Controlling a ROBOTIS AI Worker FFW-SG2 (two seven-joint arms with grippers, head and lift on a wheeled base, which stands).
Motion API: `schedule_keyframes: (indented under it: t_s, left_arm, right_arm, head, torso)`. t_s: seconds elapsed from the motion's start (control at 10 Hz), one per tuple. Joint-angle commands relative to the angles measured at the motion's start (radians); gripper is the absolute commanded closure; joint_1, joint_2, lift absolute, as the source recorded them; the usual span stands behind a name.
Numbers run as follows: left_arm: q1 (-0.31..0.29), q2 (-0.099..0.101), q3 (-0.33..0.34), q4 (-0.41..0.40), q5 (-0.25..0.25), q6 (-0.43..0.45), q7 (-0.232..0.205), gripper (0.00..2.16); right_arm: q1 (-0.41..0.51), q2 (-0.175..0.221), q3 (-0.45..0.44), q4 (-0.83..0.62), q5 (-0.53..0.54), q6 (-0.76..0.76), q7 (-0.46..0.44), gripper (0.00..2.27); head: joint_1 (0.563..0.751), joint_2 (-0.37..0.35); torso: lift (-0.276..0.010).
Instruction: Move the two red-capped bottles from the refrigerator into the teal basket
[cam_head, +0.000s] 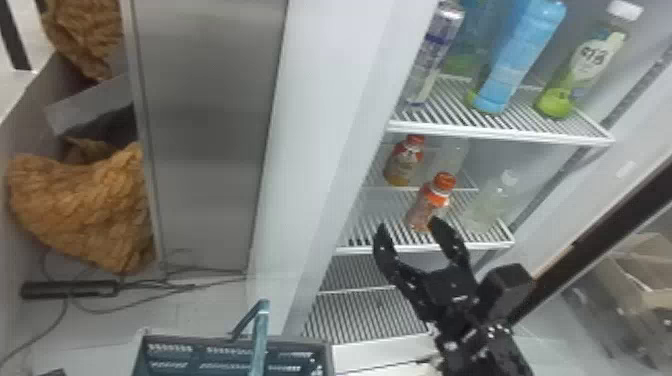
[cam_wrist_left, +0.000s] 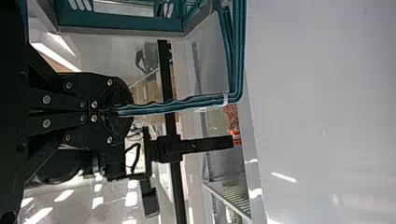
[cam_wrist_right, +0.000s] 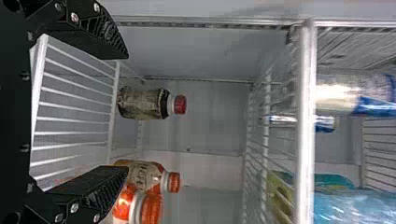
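While left end effector (cam_wrist_left: 113, 110) is clamping basket handle (cam_wrist_left: 168, 107), right end effector (cam_head: 410, 226), empty and wide open, is needing centring on front red-capped bottle (cam_head: 432, 202), at its head-view one o'clock, before advancing.

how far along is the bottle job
Looks done: left end effector grips the teal plastic basket handle. In hand: no bottle; right end effector is open near the white wire shelf. Left: rear red-capped plastic bottle and front one, both standing there.
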Motion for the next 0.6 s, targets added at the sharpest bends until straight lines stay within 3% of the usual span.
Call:
schedule_keyframes:
  t_s: [0.0,0.5]
  left_arm:
    - [-0.002,-0.002,0.0,0.0,0.001,0.0,0.0,1.16]
    - [-0.002,-0.002,0.0,0.0,0.001,-0.008,0.0,1.16]
  right_arm:
    - [-0.06,-0.011,0.036,0.066,-0.004,-0.003,0.001,0.18]
    - [-0.217,-0.018,0.056,0.228,0.04,-0.01,0.007,0.09]
  head:
    - [0.695,-0.35]
    - [0.695,-0.35]
  torso:
    - [-0.224]
    - [-0.224]
